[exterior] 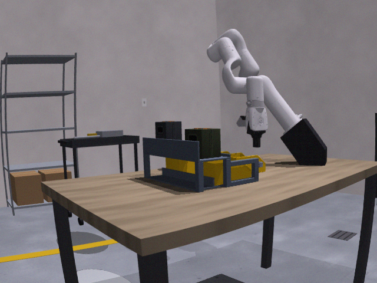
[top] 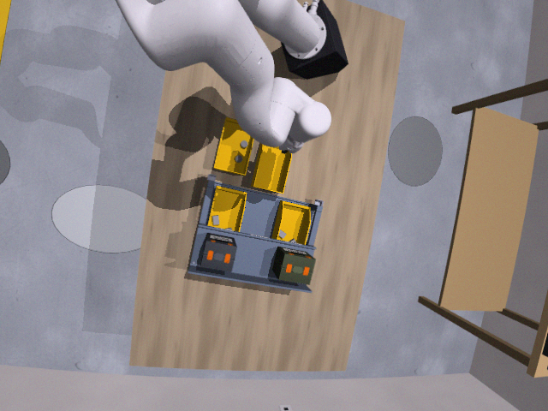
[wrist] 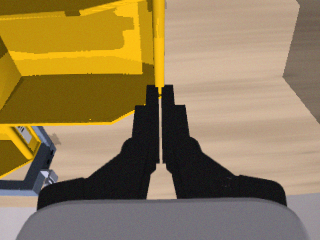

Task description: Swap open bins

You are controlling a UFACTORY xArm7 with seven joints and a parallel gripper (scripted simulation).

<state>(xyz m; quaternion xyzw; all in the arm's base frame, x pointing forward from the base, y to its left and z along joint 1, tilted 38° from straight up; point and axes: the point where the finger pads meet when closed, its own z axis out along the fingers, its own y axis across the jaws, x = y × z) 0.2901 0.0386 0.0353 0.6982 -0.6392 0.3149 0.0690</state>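
Bins, two of them, sit on the bench (top: 247,327) (exterior: 182,210) (wrist: 225,65) in front of the shelf (top: 252,260) (exterior: 170,149) (wrist: 42,172), near the middle of the top view. One, the empty bin (top: 270,169) (wrist: 75,100), shows bare yellow inside; the other, the bin with parts (top: 230,152), lies beside it toward the left and carries small grey pieces. On the shelf, one filled bin (top: 227,207) stands at the left end of the front row and another filled bin (top: 294,221) at the right, with a bare place between them. Behind, a dark case (top: 218,254) (exterior: 168,130) and a green case (top: 294,267) (exterior: 202,141) stand at either end. So the first half of the job looks done: the empty bin is out and appears flat on the bench, though the top view cannot settle whether its whole base is down. The end effector (top: 289,150) (exterior: 256,145) (wrist: 160,102) is clenched on nothing, its fingertips together and well above the bench in the exterior view; the yellow rim that meets them in the wrist view is most likely below. What remains is the main transfer: the arm needs to open over the bin with parts, grip it, keep it level, slide its rear under the board, lower it behind the lip, and release it without spilling the parts.
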